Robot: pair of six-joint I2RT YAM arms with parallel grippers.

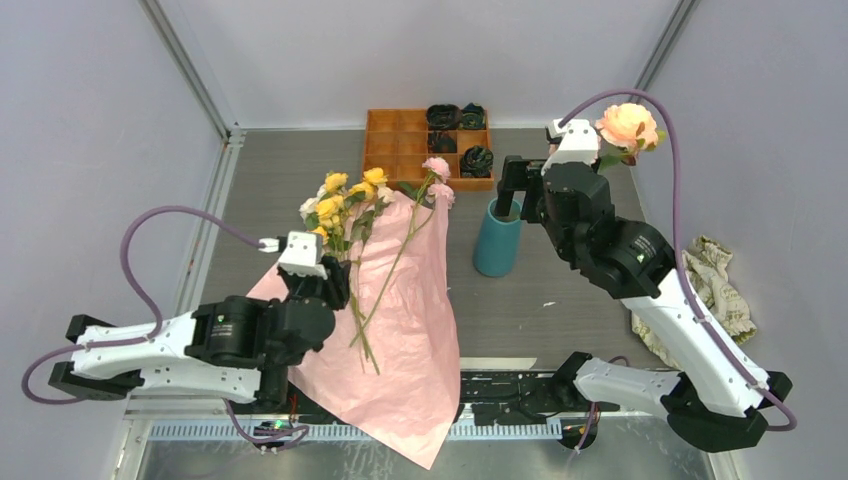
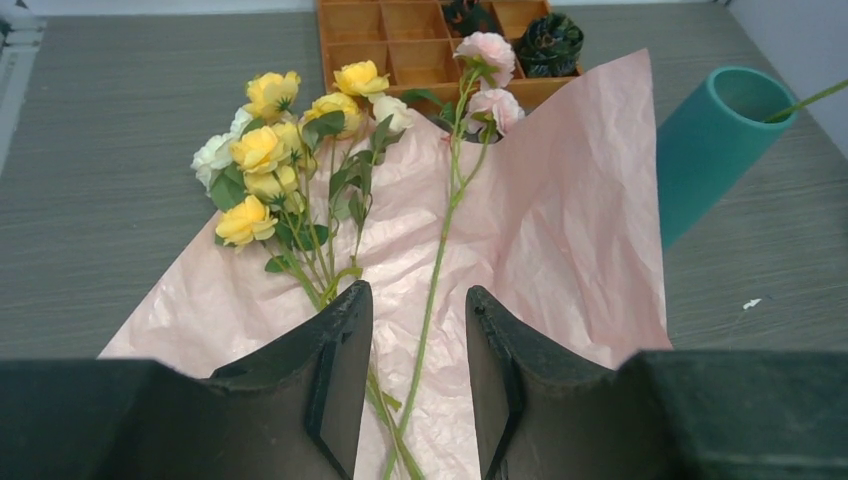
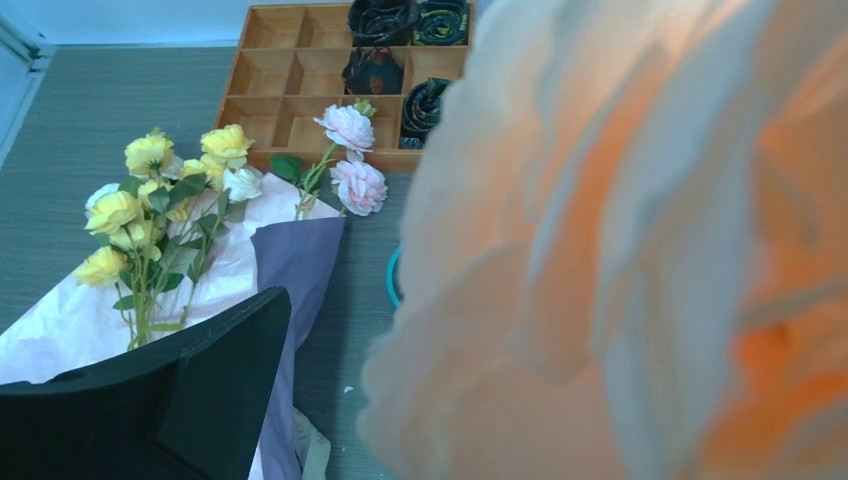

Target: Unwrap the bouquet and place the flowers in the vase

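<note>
1. My left gripper (image 2: pixel 418 295), jaws apart, is well above the flowers' (image 2: pixel 270 150) stems on the pink paper (image 2: pixel 560 210), near left.
2. A peach rose (image 3: pixel 640 250) hides the wrist view of my right gripper (image 1: pixel 512 198) by the vase (image 1: pixel 497 245), right of centre; its jaws are open.

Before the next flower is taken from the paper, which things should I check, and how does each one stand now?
1. Vase upright: ok.
2. Peach rose stem in the vase: ok, the left wrist view shows a stem entering its mouth.
3. Peach rose clear of the right arm: not ok, its head leans on the wrist.
4. Right hand open: ok, though the rose covers its wrist camera.
5. Left hand open over the flower stems: ok.
6. Paper spread open: ok.
</note>
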